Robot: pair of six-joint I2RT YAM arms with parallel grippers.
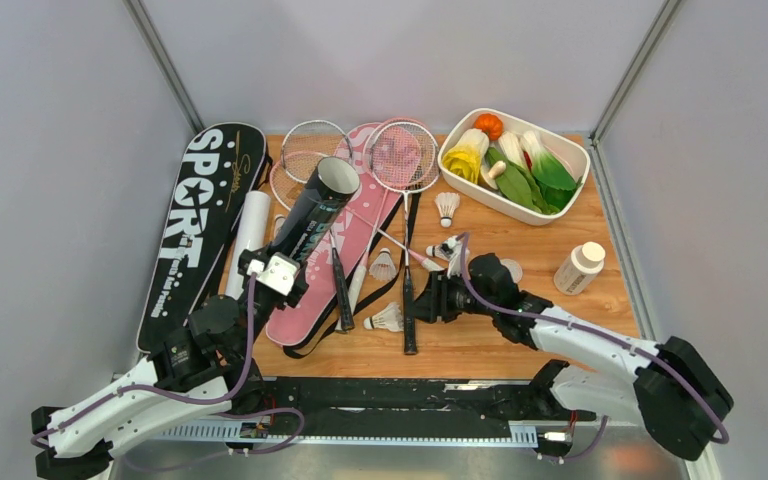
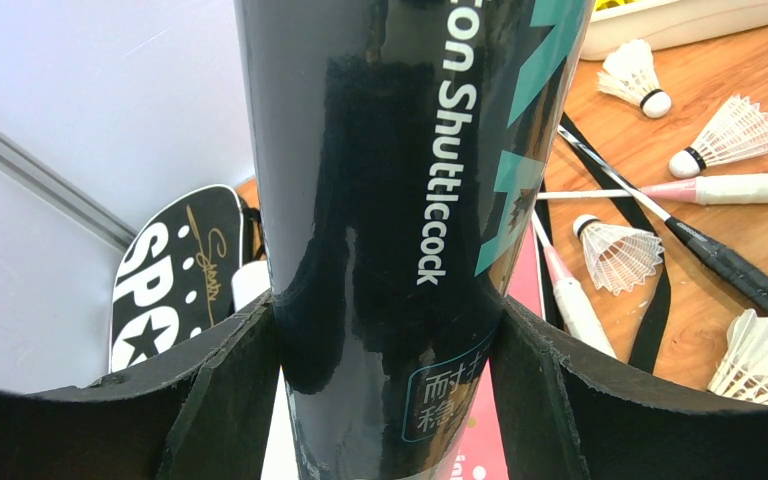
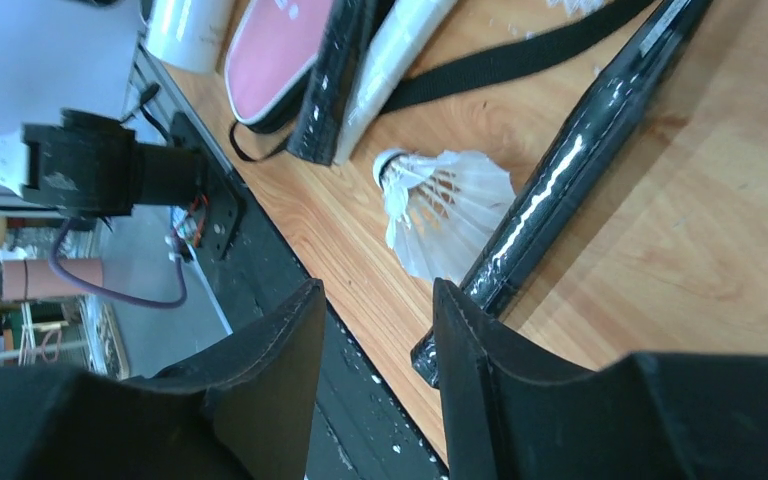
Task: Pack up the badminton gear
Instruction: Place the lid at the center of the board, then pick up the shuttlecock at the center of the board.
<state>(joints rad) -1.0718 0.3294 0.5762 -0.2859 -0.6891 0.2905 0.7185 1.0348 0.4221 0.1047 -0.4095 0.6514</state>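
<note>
- My two bases sit on a black rail at the near edge of the wooden table (image 1: pixel 560 215); grey floor shows below it.
- My left claw (image 2: pixel 385 330) is clamped on the black tube (image 2: pixel 380 200), one pad on each side of it. The tube is lifted and tilted away from me, its open mouth facing up and back.
- My right claw (image 3: pixel 375 375) hangs low over the near part of the table. Its pads stand a small gap apart and hold nothing.
- Just past the right claw lie a shuttlecock (image 3: pixel 440 205) and a black racket handle (image 3: pixel 560 170), touching each other.
- Mid-table, more shuttlecocks (image 1: pixel 384 265) are scattered among the racket shafts, well apart from one another.
- The pink cover (image 1: pixel 335 265) lies flat under the tube, its black strap trailing onto the wood.
- The white tube (image 1: pixel 250 235) lies between the pink cover and the black SPORT cover (image 1: pixel 195 225), which rests along the left edge.
- Rackets (image 1: pixel 400 155) lie with their heads overlapping toward the far edge, partly on the pink cover.
- A small bottle (image 1: pixel 579 267) stands on the right, near the table's edge.
- A white bowl (image 1: pixel 570 190) of toy vegetables fills the far right corner.
- Plain pale walls with metal corner posts close in the table on three sides.
</note>
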